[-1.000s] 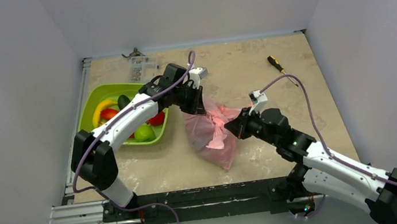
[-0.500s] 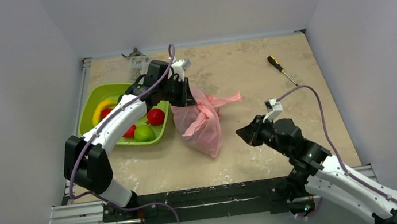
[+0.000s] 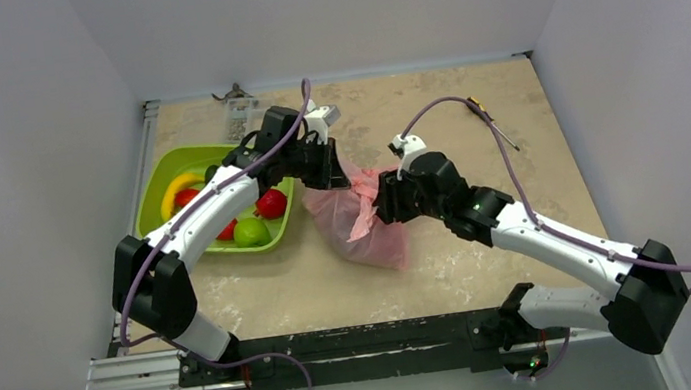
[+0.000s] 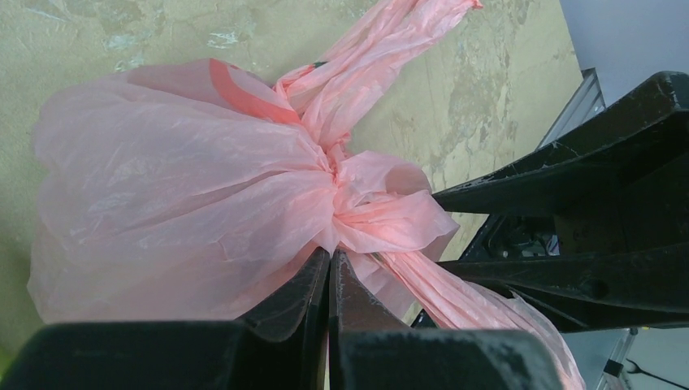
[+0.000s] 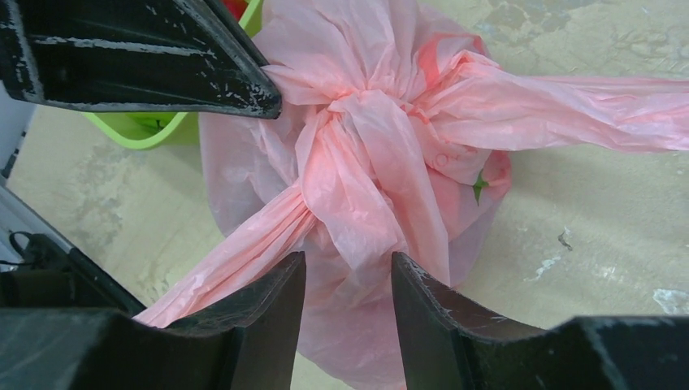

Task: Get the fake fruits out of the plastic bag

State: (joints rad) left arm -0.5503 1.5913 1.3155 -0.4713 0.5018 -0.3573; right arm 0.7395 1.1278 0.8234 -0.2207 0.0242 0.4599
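While the bag [image 3: 363,225] lies tied shut on the counter [image 3: 379,100], just beside the tray [image 3: 150,180] on its right, no fruit can come out, so treat the knot [image 5: 357,134] as the step in hand. Your left fingers [image 4: 296,296] are pressed together on a pinch of bag film just below the knot; the left wrist view shows no gap between them. Your right fingers [image 5: 264,305] stand apart, straddling the flattened loop end that runs from the knot toward them, and are closed on nothing. Close the right fingers on that loop end close to the knot, not far out on the handle, where a pull would probably only tighten it. Hold the left pinch firm as an anchor and draw the right end back through the knot along its own line, slowly. The film is thin and crinkled and is likely to stretch or tear under a jerk. If the whole bag lifts or slides instead of the knot loosening, stop and re-grip nearer the knot. Judge this bag as unopened: its mouth is closed, and only a small green patch [image 5: 479,188] shows through the film, so its contents cannot be counted. Several fruits [image 3: 271,203] lie in the tray.
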